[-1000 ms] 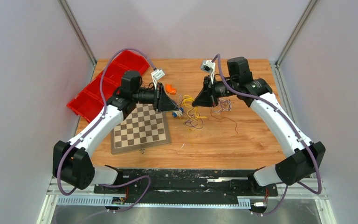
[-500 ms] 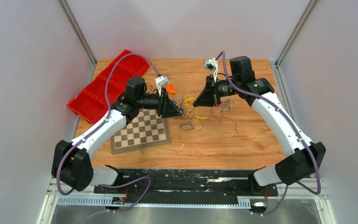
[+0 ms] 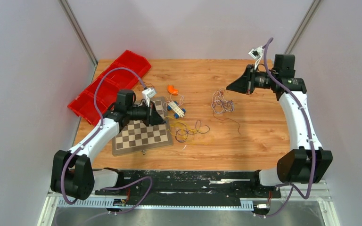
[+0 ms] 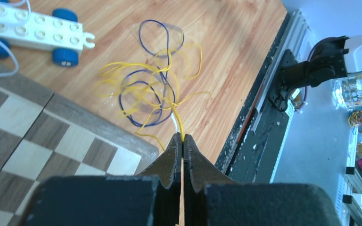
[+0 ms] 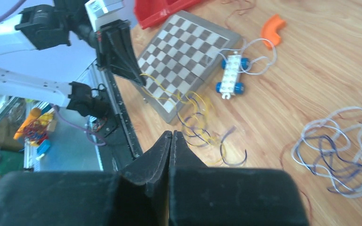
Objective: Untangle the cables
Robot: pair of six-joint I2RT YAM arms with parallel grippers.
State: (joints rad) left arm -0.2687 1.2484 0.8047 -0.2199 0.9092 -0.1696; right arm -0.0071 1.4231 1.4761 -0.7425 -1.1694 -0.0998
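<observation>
Both arms had drawn apart since the earlier frame: the right gripper had pulled back toward the far right of the table, its jaws pressed together on nothing, with a white-and-purple bunch of cables lying loose near it. The left gripper had retreated over the chessboard, its jaws pinched on what looked like a single yellow cable. That strand trailed from the yellow-and-purple tangle just beside the board's right edge.
</observation>
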